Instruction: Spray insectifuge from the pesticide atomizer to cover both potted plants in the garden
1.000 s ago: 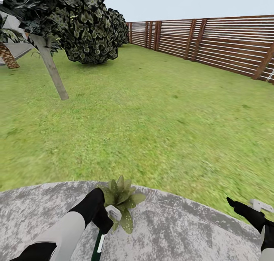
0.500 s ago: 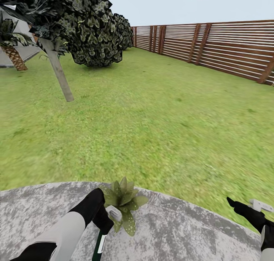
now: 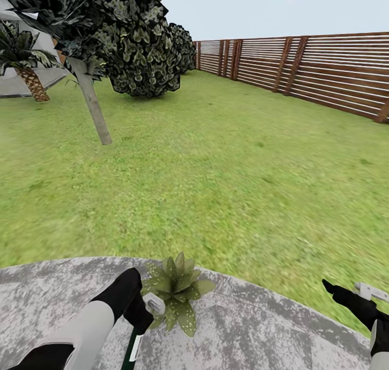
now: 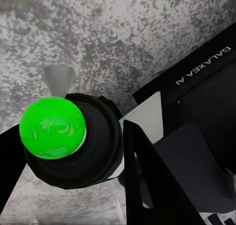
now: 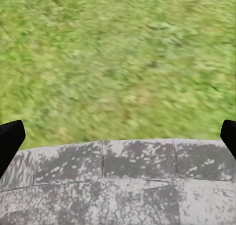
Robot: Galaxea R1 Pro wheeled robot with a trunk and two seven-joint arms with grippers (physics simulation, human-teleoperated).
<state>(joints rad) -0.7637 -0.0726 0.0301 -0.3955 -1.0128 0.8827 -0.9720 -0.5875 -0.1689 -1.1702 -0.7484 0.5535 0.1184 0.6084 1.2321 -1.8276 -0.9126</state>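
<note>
In the head view my left gripper (image 3: 141, 311) is low over the grey stone patio (image 3: 270, 327), shut on the pesticide atomizer (image 3: 131, 351), a slender dark-green bottle with a white stripe that hangs below the fingers. The left wrist view looks end-on at the atomizer (image 4: 93, 153): a dark round body with a bright green dome, clamped in the left gripper (image 4: 78, 180). One potted plant (image 3: 176, 291), a low speckled green rosette, sits right beside that gripper near the patio's rim. My right gripper (image 3: 348, 290) hovers open and empty at the patio's right edge, its fingers wide apart (image 5: 118, 141).
Green lawn (image 3: 227, 175) stretches beyond the patio to a brown slat fence (image 3: 302, 67) at the right. A slanted tree trunk (image 3: 95, 113), dark bushes (image 3: 146, 56) and a palm (image 3: 27, 62) stand at the far left.
The whole view has drifted right, so the camera has turned left. My left gripper with the atomizer has shifted slightly left, away from the plant. The right gripper has stayed put.
</note>
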